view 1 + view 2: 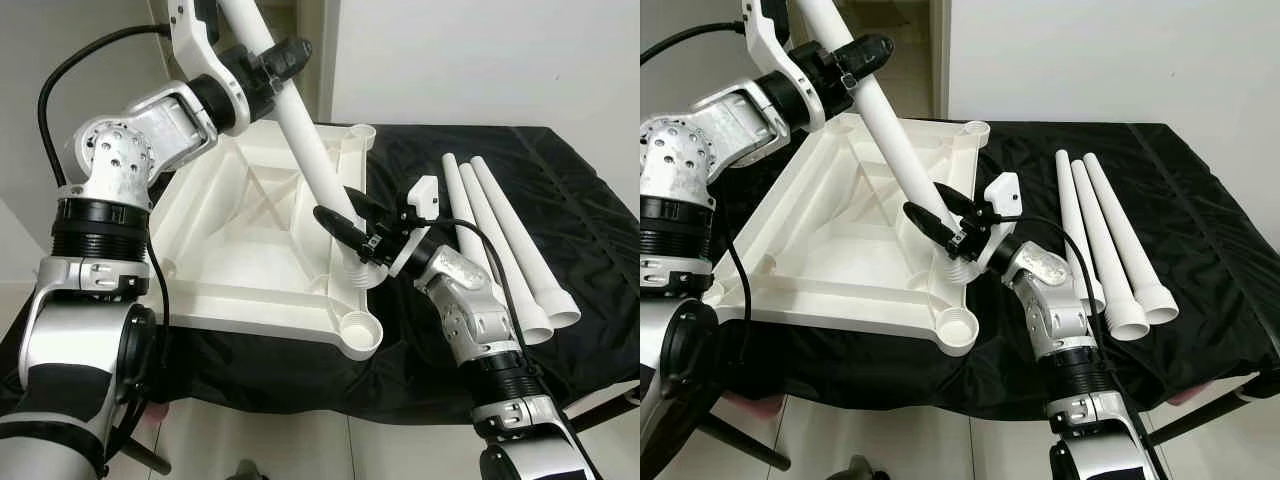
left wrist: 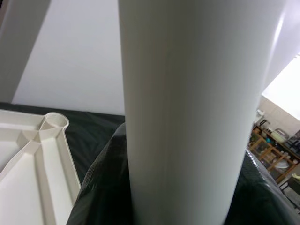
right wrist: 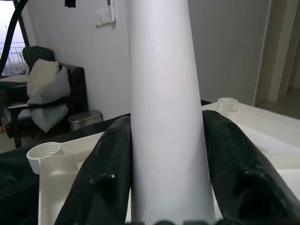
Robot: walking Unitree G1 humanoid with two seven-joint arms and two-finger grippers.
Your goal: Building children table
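The white tabletop [image 1: 250, 240] lies upside down on a black cloth [image 1: 560, 200]. One leg [image 1: 305, 135] is held tilted above the tabletop; the right gripper [image 1: 345, 222] clamps it low, the left gripper [image 1: 262, 62] grips it high. Three legs [image 1: 505, 245] lie side by side near the tabletop. No writing is readable.

A home: dark armchair [image 3: 44, 101] with cushions [image 3: 47, 82], doorway, cluttered shelving [image 2: 274, 150] beyond.
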